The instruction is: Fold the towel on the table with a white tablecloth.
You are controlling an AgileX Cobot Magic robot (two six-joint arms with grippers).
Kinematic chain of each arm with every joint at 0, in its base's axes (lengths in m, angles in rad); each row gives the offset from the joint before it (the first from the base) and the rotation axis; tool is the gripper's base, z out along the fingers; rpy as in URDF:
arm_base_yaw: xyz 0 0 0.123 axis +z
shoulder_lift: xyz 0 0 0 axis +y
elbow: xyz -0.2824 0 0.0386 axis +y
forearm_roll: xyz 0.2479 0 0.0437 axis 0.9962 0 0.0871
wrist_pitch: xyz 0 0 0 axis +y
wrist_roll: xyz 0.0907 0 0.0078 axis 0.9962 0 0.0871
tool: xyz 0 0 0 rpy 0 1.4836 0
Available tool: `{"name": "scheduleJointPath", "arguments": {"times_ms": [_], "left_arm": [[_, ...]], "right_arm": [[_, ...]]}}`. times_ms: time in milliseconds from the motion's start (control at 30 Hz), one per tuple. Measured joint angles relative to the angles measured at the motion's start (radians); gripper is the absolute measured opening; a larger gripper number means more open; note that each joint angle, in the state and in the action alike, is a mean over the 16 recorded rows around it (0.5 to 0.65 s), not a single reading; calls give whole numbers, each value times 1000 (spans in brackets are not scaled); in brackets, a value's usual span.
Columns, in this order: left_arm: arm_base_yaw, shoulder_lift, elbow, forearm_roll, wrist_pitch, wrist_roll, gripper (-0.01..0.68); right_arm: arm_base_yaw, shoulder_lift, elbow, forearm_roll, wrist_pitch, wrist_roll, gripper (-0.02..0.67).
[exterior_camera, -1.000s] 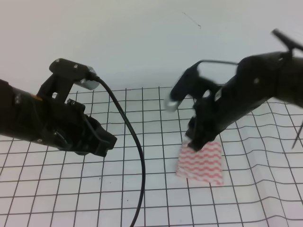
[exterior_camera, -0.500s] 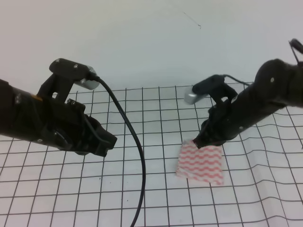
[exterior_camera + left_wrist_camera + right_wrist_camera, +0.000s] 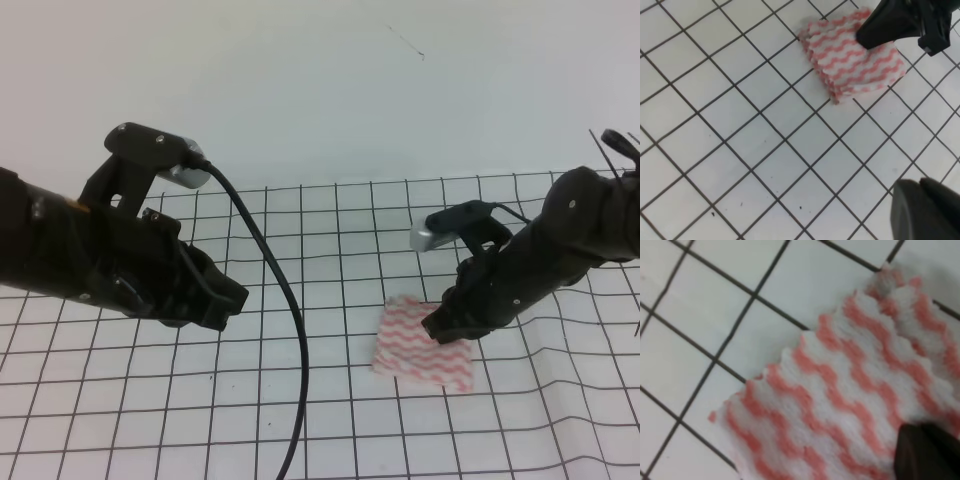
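The towel (image 3: 412, 345), white with pink-red wavy stripes, lies folded into a small rectangle on the grid-lined white tablecloth (image 3: 330, 420), right of centre. My right gripper (image 3: 441, 328) is shut and its tip rests on the towel's upper right part. The left wrist view shows that dark tip (image 3: 869, 34) on the towel (image 3: 852, 60). The right wrist view shows the towel (image 3: 840, 375) close up, with the shut fingertips (image 3: 925, 452) on it. My left gripper (image 3: 236, 300) is shut and empty, hovering above the table to the left; its tip (image 3: 927, 212) shows at the frame's lower right.
A black cable (image 3: 290, 340) hangs from the left arm down across the middle of the table. The tablecloth is wrinkled at the far right (image 3: 590, 330). A plain pale wall stands behind the table.
My right gripper has moved down and right, from the towel's upper left corner onto its upper right part, and sits lower. The left arm has not moved.
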Motion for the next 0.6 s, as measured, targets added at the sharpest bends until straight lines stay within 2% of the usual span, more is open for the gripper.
{"name": "scheduleJointPath", "arguments": {"times_ms": [233, 600], "left_arm": [[0, 0, 0, -2, -1, 1, -2], [0, 0, 0, -5, 1, 2, -2]], "right_arm": [[0, -18, 3, -14, -14, 3, 0], [0, -53, 3, -122, -2, 68, 0]]}}
